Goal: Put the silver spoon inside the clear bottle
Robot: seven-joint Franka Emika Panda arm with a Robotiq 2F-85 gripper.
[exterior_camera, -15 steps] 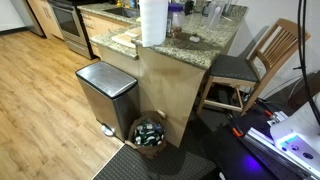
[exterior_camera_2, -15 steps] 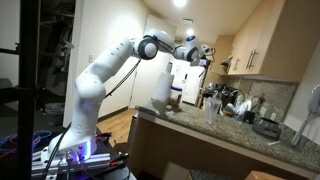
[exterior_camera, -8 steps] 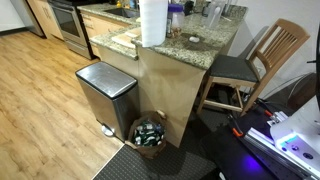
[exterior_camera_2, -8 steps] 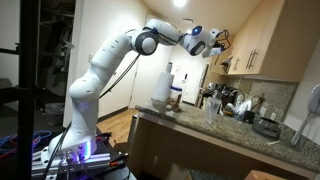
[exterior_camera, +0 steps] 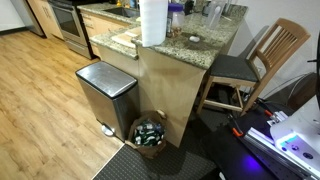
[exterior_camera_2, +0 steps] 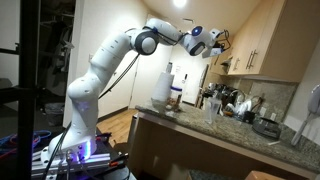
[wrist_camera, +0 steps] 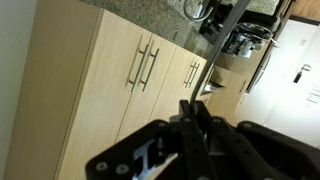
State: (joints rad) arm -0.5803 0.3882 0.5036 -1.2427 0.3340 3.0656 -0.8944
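In the wrist view my gripper (wrist_camera: 195, 112) is shut on the thin handle of the silver spoon (wrist_camera: 222, 45), which sticks out from between the jaws toward the kitchen cabinets. In an exterior view the arm is raised high, with the gripper (exterior_camera_2: 216, 44) well above the granite counter (exterior_camera_2: 195, 125). A clear bottle (exterior_camera_2: 213, 103) stands on that counter, below the gripper. It also shows among other items at the back of the counter in an exterior view (exterior_camera: 213, 14). The spoon is too small to make out in the exterior views.
A paper towel roll (exterior_camera: 153, 22) stands on the counter (exterior_camera: 190, 45). A steel trash can (exterior_camera: 105, 95) and a basket of items (exterior_camera: 150, 133) stand on the floor in front of it. A wooden chair (exterior_camera: 255, 60) stands beside it. Upper cabinets (exterior_camera_2: 262, 40) are close to the gripper.
From one second ago to half a second ago the arm swung up and toward the cabinets. Since then it has moved only slightly.
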